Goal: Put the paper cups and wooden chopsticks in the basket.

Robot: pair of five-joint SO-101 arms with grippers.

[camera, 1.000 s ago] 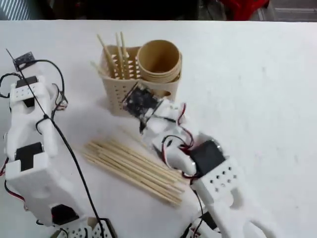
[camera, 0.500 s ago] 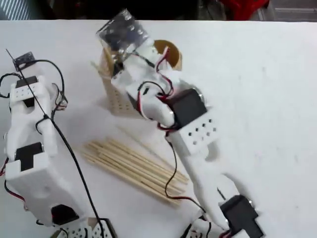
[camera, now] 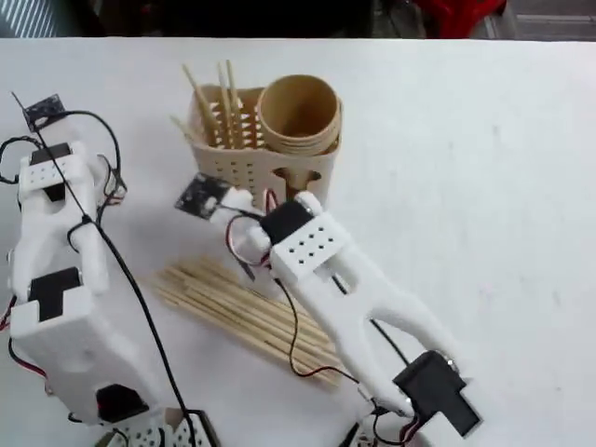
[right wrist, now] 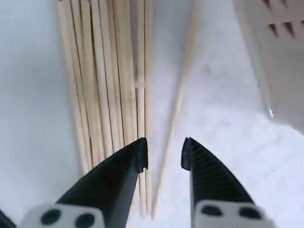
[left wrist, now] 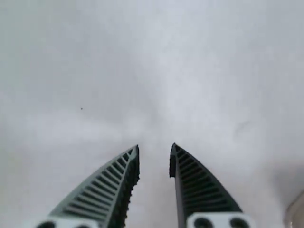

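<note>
**Basket.** The perforated basket (camera: pixel 220 175) stands on the white tabletop (camera: pixel 484 186). All positions below are given relative to it.

**Contents.** A nested stack of brown paper cups (camera: pixel 298 114) sits upright inside the basket, in the half farther from the left arm. Several upright chopsticks (camera: pixel 223 110) stand in the other half, leaning slightly and projecting above the rim.

**Outside the basket.** A chopstick bundle (camera: pixel 233 303) lies flat on the tabletop near the basket, on the side facing the arm bases. The sticks lie side by side and touch. A single chopstick (right wrist: pixel 181 92) lies just beside the bundle, between it and the basket wall.

**Right arm.** The right arm (camera: pixel 345 289) extends over the bundle toward the basket. The right gripper (right wrist: pixel 164 149) hangs just above the tabletop, close to the basket wall. Its fingers are apart and clamp nothing. In the right wrist view, one finger overlaps the bundle's edge and the single chopstick runs through the gap between the fingers. Markings on the small circuit board (camera: pixel 198 196) at the wrist are too small to read.

**Left arm.** The left arm (camera: pixel 56 251) stands well apart from the basket. The left gripper (left wrist: pixel 154 152) is over bare tabletop. Its fingers are slightly apart, with nothing between them.
</note>
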